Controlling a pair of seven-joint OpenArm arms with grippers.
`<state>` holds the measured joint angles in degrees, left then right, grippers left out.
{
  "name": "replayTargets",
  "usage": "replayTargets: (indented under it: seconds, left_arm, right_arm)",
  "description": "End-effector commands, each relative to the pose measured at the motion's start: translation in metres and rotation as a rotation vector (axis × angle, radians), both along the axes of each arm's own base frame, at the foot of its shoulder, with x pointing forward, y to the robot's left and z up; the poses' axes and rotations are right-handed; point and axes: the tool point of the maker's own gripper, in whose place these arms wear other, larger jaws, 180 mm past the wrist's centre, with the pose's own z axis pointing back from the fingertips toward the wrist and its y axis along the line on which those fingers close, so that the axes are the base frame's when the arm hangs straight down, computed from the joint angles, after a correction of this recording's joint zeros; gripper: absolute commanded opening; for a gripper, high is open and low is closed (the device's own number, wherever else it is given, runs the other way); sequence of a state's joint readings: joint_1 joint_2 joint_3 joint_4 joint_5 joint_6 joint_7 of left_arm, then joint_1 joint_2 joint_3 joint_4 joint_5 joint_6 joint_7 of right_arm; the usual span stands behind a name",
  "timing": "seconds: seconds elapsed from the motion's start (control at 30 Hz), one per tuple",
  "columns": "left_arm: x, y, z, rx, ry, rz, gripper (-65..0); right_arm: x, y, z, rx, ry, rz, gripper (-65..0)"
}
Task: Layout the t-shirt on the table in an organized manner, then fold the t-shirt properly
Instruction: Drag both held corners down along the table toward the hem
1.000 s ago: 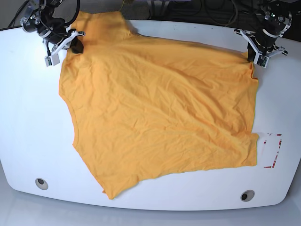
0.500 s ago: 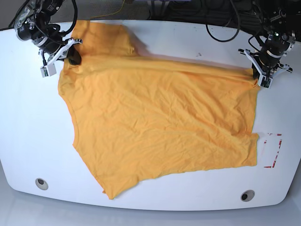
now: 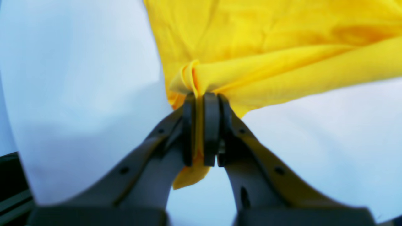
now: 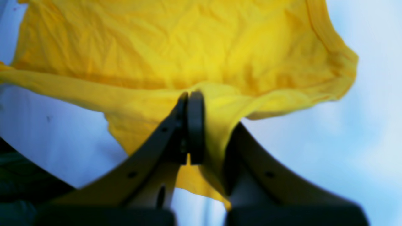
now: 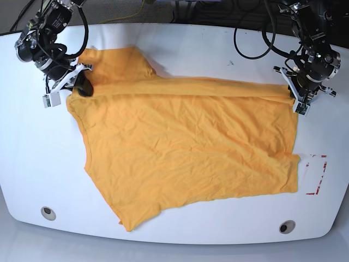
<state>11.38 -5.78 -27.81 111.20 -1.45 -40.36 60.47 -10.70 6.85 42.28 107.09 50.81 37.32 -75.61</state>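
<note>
Jaws of both arms pinch t-shirt [image 5: 185, 147] edges above table [image 5: 32, 164].

Both arms' fingers pinch the t-shirt [image 5: 185, 147] spread on the table [image 5: 32, 158]

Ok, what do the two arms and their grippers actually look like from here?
Both arms are black, jointed, with loose black cables looping off them. The left gripper and right gripper have white bracket-like finger frames in the base view; the wrist views show dark grey fingers with flat black pads.
</note>
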Motion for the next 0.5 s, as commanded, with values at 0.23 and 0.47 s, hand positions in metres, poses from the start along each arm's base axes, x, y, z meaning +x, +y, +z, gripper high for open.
replayTargets:
  seconds: [0.23,0.47]
  left_arm:
    - [0.002,0.006,0.006,0.066,0.033,-0.04,-62.5]
    - [-0.002,0.009,0.005,0.077,0.06,-0.028,-62.5]
  right_arm:
    - [0.042,-0.001,0.008,0.081,-0.065,-0.011,-64.5]
    - [0.07,-0.003,0.011,0.139,-0.088,-0.024,-64.5]
